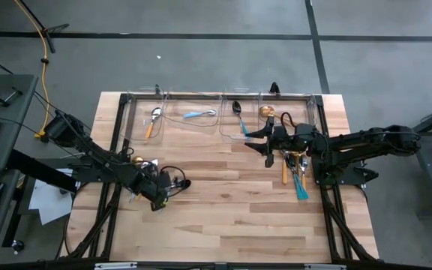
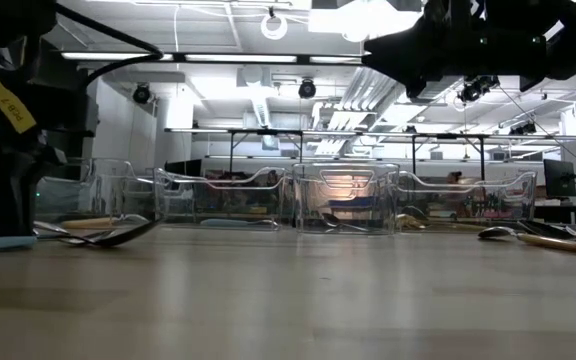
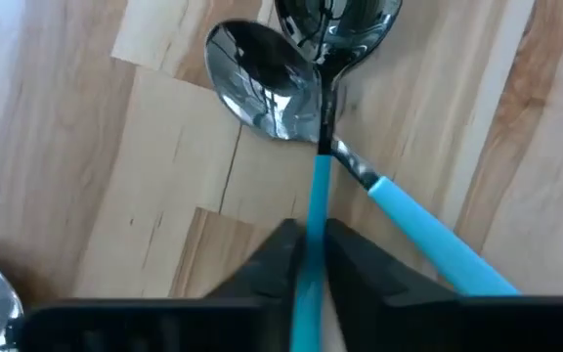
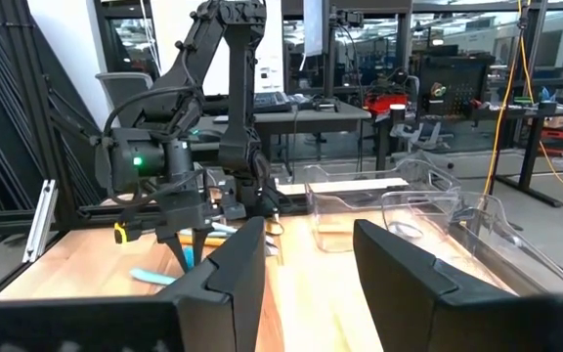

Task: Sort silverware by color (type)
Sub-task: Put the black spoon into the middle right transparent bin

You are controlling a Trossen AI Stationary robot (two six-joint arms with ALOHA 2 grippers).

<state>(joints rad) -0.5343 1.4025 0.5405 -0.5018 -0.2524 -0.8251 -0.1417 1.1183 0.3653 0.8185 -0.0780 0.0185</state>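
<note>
Pinching the light-blue handle of a black spoon (image 3: 313,147) near the tabletop's left edge, the left gripper (image 3: 308,256) looked well placed: light, stiff, slippery. The right gripper's (image 4: 309,256) fingers were spread.

I noted a grey concrete floor (image 1: 201,60) around the wooden table (image 1: 223,217). Beyond it stood workbenches (image 4: 306,110) under bright ceiling lights (image 2: 273,25).

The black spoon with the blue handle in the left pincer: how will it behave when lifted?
The black spoon looks rigid, so it probably won't flex. The left pincer grips the thin, smooth handle far from the bowl, so it may pivot or slip. It crosses a silver spoon, which may get nudged.
</note>
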